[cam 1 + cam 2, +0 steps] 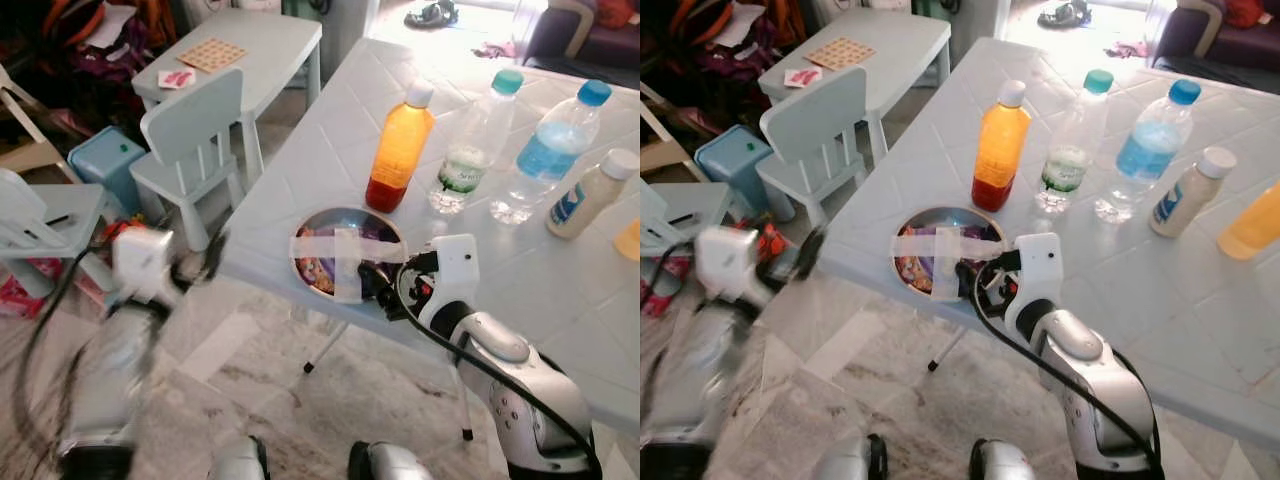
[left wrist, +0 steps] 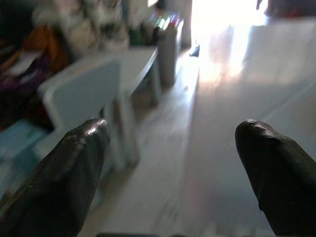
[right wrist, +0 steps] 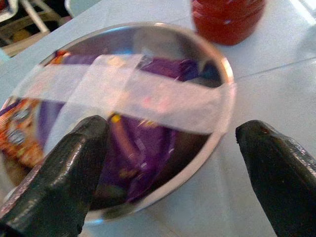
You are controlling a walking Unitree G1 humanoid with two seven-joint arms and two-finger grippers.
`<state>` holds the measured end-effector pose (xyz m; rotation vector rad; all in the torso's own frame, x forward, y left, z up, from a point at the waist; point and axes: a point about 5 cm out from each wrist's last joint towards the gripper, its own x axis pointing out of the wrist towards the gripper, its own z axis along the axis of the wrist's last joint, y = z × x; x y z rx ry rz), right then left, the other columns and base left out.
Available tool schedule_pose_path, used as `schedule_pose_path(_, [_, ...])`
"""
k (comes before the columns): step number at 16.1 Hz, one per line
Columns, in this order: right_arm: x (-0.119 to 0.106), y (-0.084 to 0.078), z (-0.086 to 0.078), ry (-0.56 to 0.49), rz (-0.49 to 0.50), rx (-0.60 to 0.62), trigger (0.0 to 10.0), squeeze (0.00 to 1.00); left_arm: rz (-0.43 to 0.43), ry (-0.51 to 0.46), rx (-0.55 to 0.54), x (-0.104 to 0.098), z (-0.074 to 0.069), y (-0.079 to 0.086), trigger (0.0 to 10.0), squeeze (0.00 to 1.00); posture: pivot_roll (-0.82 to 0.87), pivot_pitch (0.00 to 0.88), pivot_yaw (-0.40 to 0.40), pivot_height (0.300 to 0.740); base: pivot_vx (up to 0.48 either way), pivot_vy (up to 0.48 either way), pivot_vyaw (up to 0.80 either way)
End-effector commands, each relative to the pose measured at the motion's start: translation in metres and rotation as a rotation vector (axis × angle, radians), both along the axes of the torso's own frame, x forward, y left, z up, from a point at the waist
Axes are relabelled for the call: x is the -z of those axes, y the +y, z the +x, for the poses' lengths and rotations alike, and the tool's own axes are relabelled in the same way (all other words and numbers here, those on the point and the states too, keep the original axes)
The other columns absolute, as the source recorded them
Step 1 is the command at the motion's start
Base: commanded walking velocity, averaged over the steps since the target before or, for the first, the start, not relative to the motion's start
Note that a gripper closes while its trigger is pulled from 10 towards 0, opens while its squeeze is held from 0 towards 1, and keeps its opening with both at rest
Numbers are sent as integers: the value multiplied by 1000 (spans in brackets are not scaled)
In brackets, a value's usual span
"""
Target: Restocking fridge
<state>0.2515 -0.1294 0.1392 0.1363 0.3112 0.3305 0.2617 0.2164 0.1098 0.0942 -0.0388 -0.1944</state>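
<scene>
Bowl [image 3: 148, 108], taped to hold snack packets, sits at table [image 1: 560, 300] edge; right gripper [image 3: 168, 182] wide open, empty, straddling its 4 o'clock rim, probably for pickup.

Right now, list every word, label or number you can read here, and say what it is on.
None can be read.
Clear bottle, green label: too small.
Blue-capped bottle, blue label: blurred.
White bottle, blue mark: no letters legible.
Snack packets in the taped bowl: print blurred.
Card on the small table: pattern, no legible text.
</scene>
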Motion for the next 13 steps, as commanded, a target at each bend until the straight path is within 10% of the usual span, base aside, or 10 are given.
schedule_pose_path(1, [-2,-1,3,-22,-5,21,10000,0,9,39,12,3,-9,8,10000,0,41,112,5,740,0,0,0])
schedule_pose_path(6, [-12,-6,18,-115,-31,19,10000,0,41,136,86,21,-23,4,10000,0,54,112,-10,740,0,0,0])
schedule_pose_path(13, [-18,-31,52,-205,-147,31,10000,0,-2,144,372,20,-18,-53,10000,0,33,112,-10,740,0,0,0])
